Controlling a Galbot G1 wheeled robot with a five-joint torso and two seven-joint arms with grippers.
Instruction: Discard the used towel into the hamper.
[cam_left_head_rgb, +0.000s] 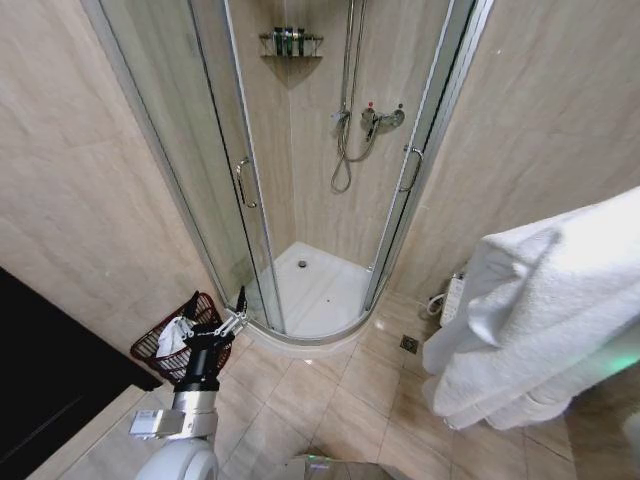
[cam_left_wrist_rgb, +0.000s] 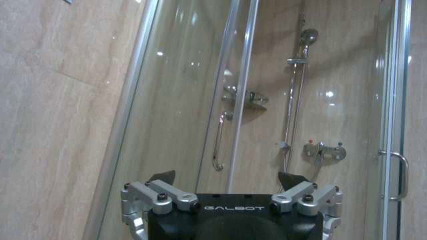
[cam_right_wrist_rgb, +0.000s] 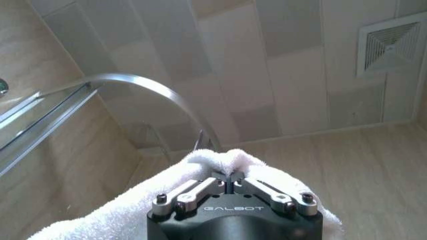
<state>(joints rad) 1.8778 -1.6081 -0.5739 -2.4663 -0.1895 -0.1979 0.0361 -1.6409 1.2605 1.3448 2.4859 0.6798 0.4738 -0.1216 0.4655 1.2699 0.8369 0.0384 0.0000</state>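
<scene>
Your right gripper (cam_right_wrist_rgb: 229, 178) is clenched on the towel (cam_right_wrist_rgb: 200, 172); its fingertips meet on a bunched ridge of white terry cloth, and the wrist camera looks up past it at the ceiling panels, a square vent (cam_right_wrist_rgb: 392, 44) and the curved top rail of the shower enclosure (cam_right_wrist_rgb: 143, 87). In the head view that towel (cam_left_head_rgb: 540, 310) hangs large at about 4 o'clock, draped in heavy folds close to the camera. Your left gripper (cam_left_head_rgb: 238, 308) sits at about 8 o'clock, released, fingers spread wide with nothing between them; its wrist view shows the two dark fingertips (cam_left_wrist_rgb: 162, 176) well apart, facing the glass shower door (cam_left_wrist_rgb: 200, 100). The hamper (cam_left_head_rgb: 165, 355) stands on the tiled floor at about 8 o'clock, against the wall just beside the shower base, with something white (cam_left_head_rgb: 174, 335) already lying in it; the left gripper hovers just beside its rim.
</scene>
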